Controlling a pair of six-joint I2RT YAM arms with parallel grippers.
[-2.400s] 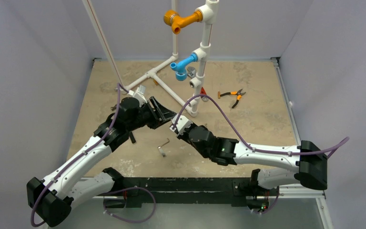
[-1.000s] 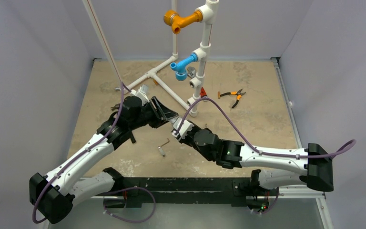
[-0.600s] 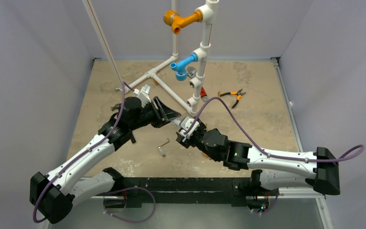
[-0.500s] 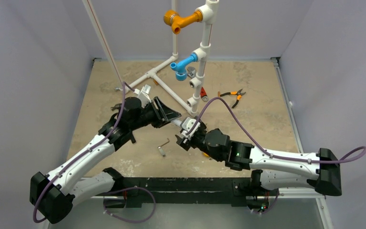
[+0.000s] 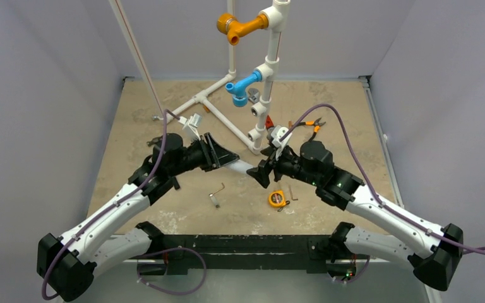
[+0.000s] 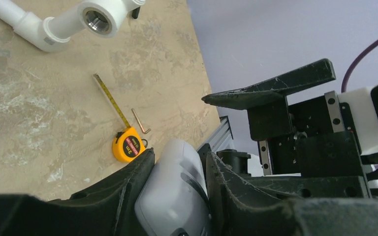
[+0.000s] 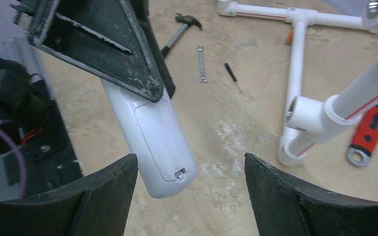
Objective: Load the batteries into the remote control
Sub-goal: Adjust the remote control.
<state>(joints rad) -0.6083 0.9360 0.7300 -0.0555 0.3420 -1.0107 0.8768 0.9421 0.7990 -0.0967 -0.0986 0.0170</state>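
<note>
Tabletop (image 5: 353, 151) beige, walls (image 5: 44, 95) lilac, remote control (image 5: 240, 166) aloft

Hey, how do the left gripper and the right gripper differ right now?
The left gripper is shut on the remote control; the right gripper stands wide open, holding nothing. The left gripper carries the remote control off the table; the right gripper only faces its battery-cover end. Both are black two-finger grippers, raised and pointing at each other.

The 2 arms reach inward, wrists facing each other. The left gripper (image 5: 228, 157) clamps the remote control (image 7: 150, 132) between its fingers; the right gripper (image 5: 263, 170) hovers just beside its end, fingers spread wide
</note>
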